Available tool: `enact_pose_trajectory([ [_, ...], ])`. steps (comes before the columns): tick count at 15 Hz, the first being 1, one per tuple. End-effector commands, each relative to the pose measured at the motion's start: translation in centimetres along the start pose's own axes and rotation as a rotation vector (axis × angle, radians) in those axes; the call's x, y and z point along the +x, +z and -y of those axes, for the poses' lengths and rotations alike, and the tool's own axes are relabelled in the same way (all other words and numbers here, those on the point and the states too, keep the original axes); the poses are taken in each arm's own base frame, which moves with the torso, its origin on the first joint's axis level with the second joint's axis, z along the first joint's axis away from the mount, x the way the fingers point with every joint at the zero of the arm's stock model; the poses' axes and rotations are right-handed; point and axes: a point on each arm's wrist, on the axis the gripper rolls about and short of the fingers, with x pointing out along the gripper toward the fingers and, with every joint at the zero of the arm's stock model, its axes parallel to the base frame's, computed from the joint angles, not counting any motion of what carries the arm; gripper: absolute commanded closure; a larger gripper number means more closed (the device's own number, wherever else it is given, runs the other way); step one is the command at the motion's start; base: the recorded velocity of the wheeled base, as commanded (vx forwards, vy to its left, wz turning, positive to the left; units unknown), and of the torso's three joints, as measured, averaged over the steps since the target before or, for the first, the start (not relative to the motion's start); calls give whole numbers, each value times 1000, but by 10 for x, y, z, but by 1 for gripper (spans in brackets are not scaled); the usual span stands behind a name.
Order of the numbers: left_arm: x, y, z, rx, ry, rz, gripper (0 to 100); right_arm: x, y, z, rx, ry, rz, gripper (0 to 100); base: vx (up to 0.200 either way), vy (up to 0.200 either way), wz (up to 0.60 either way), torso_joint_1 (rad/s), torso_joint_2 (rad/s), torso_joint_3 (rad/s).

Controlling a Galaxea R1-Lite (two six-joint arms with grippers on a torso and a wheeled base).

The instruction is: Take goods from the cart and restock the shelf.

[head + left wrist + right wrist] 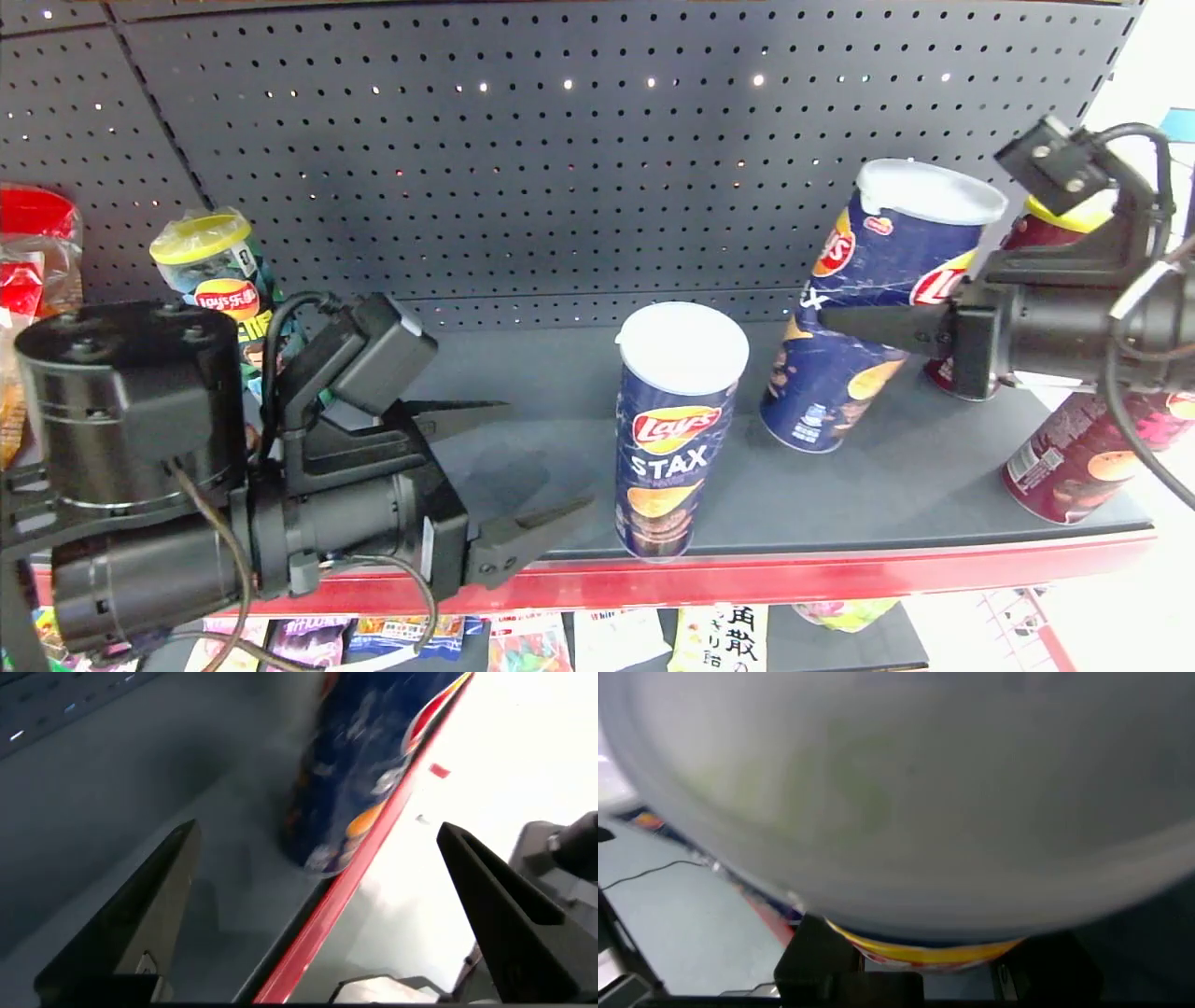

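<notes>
Where the dark shelf [523, 392] meets its red front lip, the left gripper [546, 455] hovers with its fingers spread wide and nothing between them. Over the shelf's right half, the right gripper [845, 322] appears clamped on a tilted blue chip can [864, 252]. One finger crosses its front and the other is hidden behind. The can's base is held above the shelf, its top leans toward the shelf's right end, and its white lid is on. An upright blue chip can [674, 439], also white-lidded, stands mid-shelf at the front lip, near the left gripper. A maroon can [1074, 467] leans at the shelf's right front corner. A smaller yellow-lidded can [219, 271] stands at the shelf's left rear. The lids hide all contents.
</notes>
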Motion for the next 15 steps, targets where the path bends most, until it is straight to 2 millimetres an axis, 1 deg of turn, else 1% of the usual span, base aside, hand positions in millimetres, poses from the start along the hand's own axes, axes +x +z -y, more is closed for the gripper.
enact_pose_trajectory([
  [1, -19, -8, -1, -6, 56, 6, 0, 52, -12, 13, -14, 19, -33, 100, 0, 0, 0, 0, 0, 0],
  [3, -27, -10, -7, -19, 115, 14, 0, 75, -18, 18, -12, 29, -47, 100, 0, 0, 0, 0, 0, 0],
  [5, -33, -8, -10, -22, 136, 30, 0, 92, -16, 18, -15, 44, -50, 100, 0, 0, 0, 0, 0, 0],
  [6, -36, -8, -14, -27, 156, 36, 0, 104, -15, 21, -17, 47, -48, 100, 0, 0, 0, 0, 0, 0],
  [9, -37, -8, -16, -31, 168, 37, 0, 122, -11, 27, -24, 20, -40, 100, 0, 0, 0, 0, 0, 0],
  [12, -37, -8, -17, -29, 168, 35, 0, 129, -11, 29, -28, 21, -41, 100, 0, 0, 0, 0, 0, 0],
  [13, -37, -10, -16, -30, 170, 32, 0, 135, -13, 31, -45, 28, -43, 100, 0, 0, 0, 0, 0, 0],
  [14, -37, -10, -16, -30, 170, 32, 0, 139, -13, 31, -45, 32, -44, 100, 0, 0, 0, 0, 0, 0],
  [15, -37, -10, -16, -32, 170, 32, 0, 142, -11, 27, -50, 42, -38, 100, 0, 0, 0, 0, 0, 0],
])
